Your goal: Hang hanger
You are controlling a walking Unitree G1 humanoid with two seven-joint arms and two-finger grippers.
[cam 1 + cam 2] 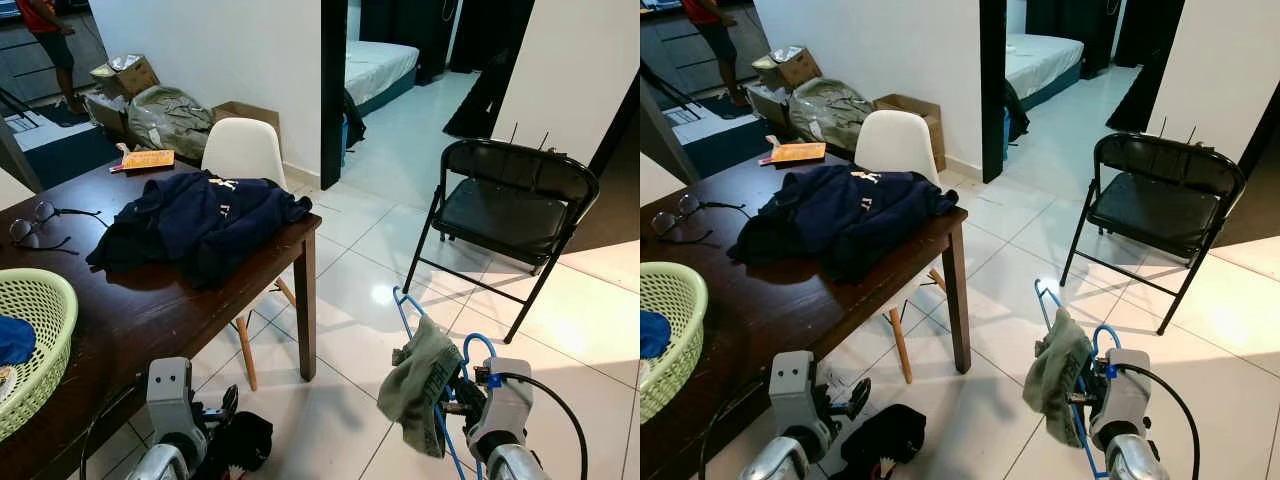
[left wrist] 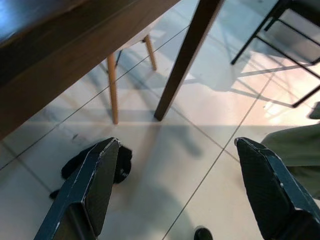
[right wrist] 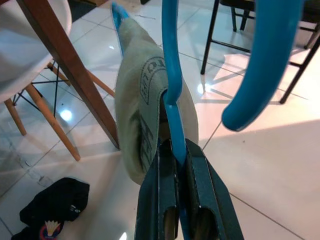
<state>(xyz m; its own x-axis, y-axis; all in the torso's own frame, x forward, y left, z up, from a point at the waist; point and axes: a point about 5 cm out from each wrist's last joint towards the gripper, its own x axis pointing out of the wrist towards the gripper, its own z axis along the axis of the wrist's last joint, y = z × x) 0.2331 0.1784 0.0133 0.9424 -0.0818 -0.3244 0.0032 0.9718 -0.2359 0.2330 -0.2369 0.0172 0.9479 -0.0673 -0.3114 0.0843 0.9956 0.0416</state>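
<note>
the right tool (image 3: 181, 165) is pinching the blue hanger (image 3: 170, 75) with an olive garment (image 1: 420, 380) on it; hanging is not done. the left tool (image 2: 187, 185) is spread, empty.

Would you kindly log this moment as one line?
right gripper: shut on blue hanger with olive garment | left gripper: open, idle

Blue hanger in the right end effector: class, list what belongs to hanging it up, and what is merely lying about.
Belongs to the job:
- blue hanger
- olive garment draped on it
- right end effector, shut on the hanger

Lying about:
- navy sweater on the wooden table
- glasses
- green basket
- black folding chair
- white chair
- black cloth on the floor
- left end effector, open
</note>
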